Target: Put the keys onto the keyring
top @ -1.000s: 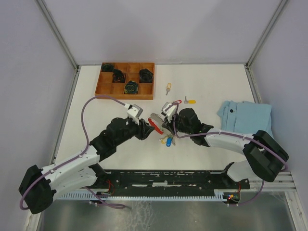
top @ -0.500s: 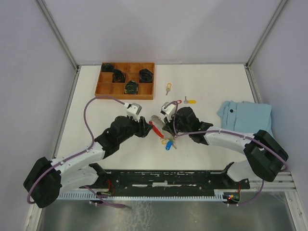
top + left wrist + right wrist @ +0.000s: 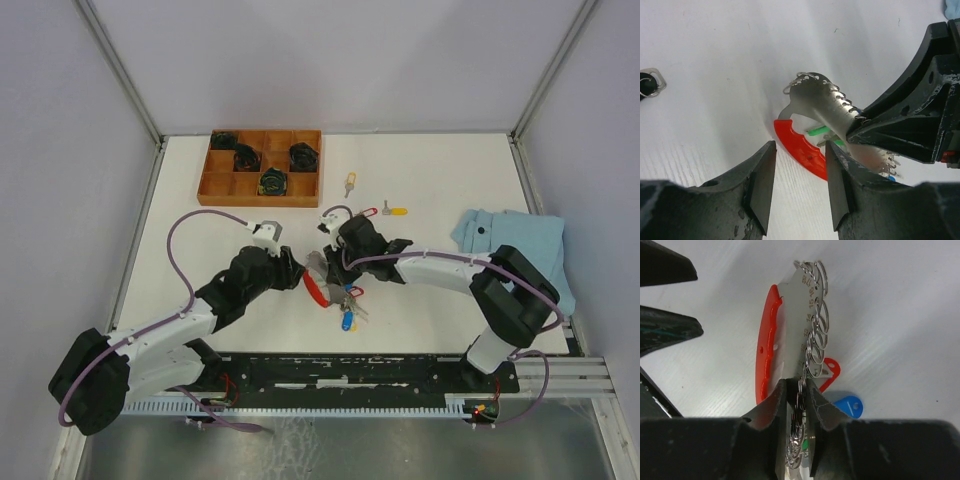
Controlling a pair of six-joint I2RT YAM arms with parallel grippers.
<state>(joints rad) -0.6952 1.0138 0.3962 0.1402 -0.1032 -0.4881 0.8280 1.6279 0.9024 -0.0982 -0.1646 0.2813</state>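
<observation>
So the right tool (image 3: 796,385) is clamped on the keyring (image 3: 792,320), and the left tool (image 3: 800,147) is released beside its red strap (image 3: 790,140). Loose keys (image 3: 350,182), tray (image 3: 260,203) and cloth (image 3: 515,245) sit well apart.

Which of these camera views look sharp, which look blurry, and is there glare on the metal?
Left wrist view: fingers of the left gripper are soft, and the keyring washes out pale beside the right gripper. Right wrist view: stamped numbers and rings on the keyring are crisp, near fingers dark. Top view: even light, faint shadows, nothing blurred.
</observation>
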